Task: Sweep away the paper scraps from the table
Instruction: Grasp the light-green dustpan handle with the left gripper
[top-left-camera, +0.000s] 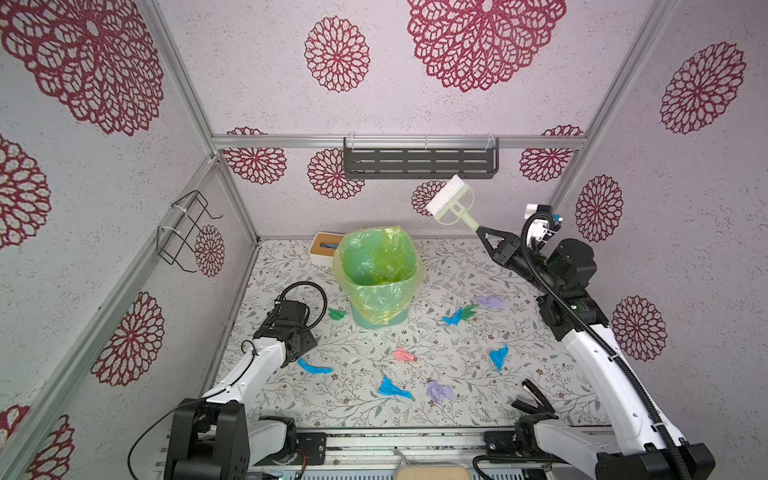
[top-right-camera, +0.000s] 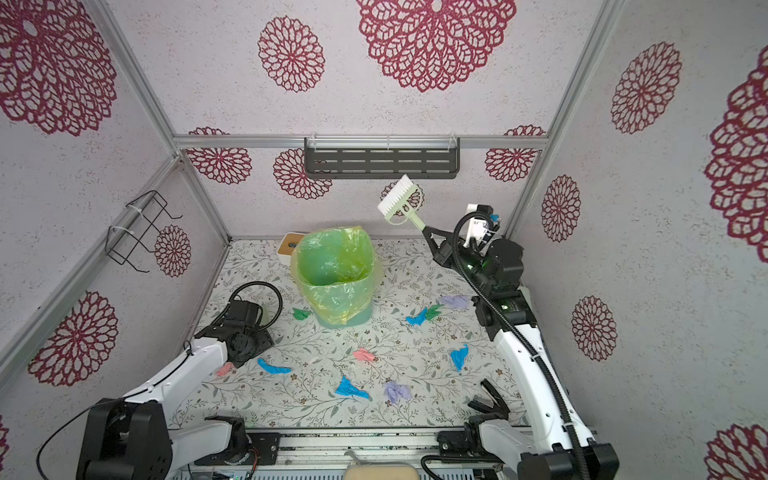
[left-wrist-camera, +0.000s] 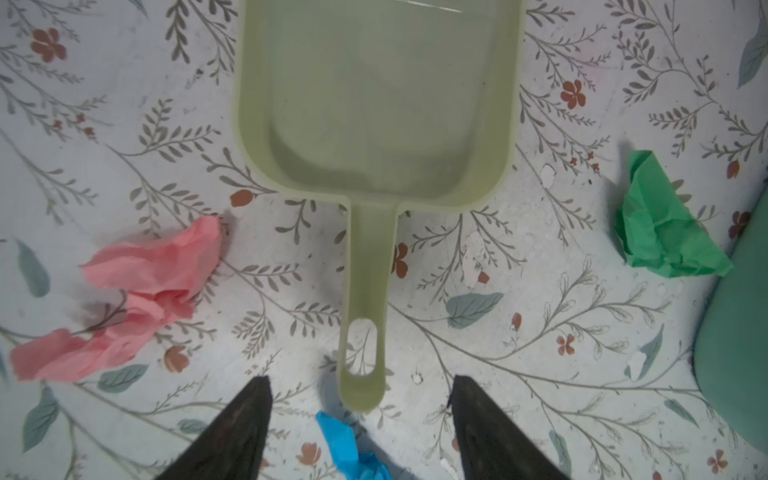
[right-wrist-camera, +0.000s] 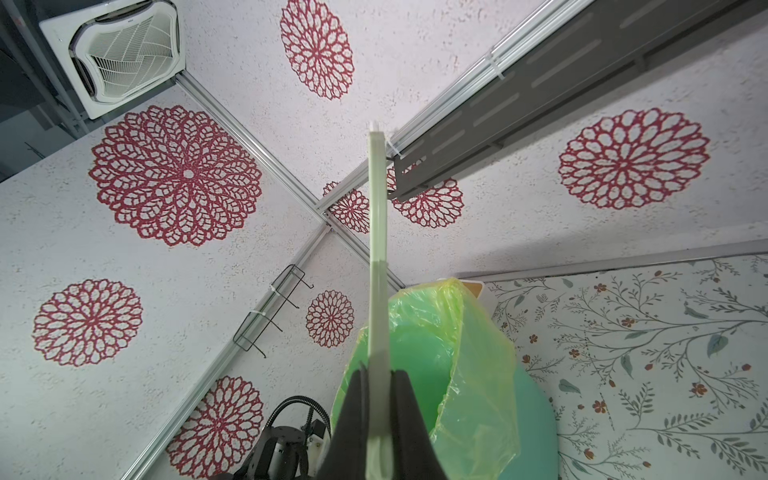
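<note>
The paper scraps (top-left-camera: 403, 354), small crumpled bits of blue, green, pink and lilac paper, are scattered all over the white counter (top-left-camera: 332, 399) with the leafy vine print. Most lie in front of and to either side of the teal bin with the yellow-green plastic liner (top-left-camera: 378, 307). One pink scrap (top-right-camera: 225, 369) sits tucked against the left arm (top-left-camera: 257, 365) and only peeks out in a top view. The left wrist view shows it fully, plus a green scrap (left-wrist-camera: 665, 224) near the bin's wall and a blue scrap (left-wrist-camera: 353, 449) cut off at the frame edge.

The left end effector (left-wrist-camera: 359, 379) is buried under its own wrist in both top views. Its wrist camera shows two dark fingers spread apart, straddling the handle tip of a pale green plastic dustpan (left-wrist-camera: 374, 104) lying flat on the counter. There's a gap on each side, so nothing is gripped. The pan's front lip runs out of frame.

The right end effector (top-left-camera: 484, 232) is up in the air at the back right, clamped tight on the handle of a pale green hand brush with white bristles (top-left-camera: 451, 199). The brush head is close to the dark slotted wall shelf (top-left-camera: 419, 162). From the right wrist camera the brush is edge-on, so the bristles barely show.

A white box with a wooden top (top-left-camera: 322, 249) is half hidden behind the bin. A black hinged object (top-left-camera: 534, 399) at the front right is hard to make out.
</note>
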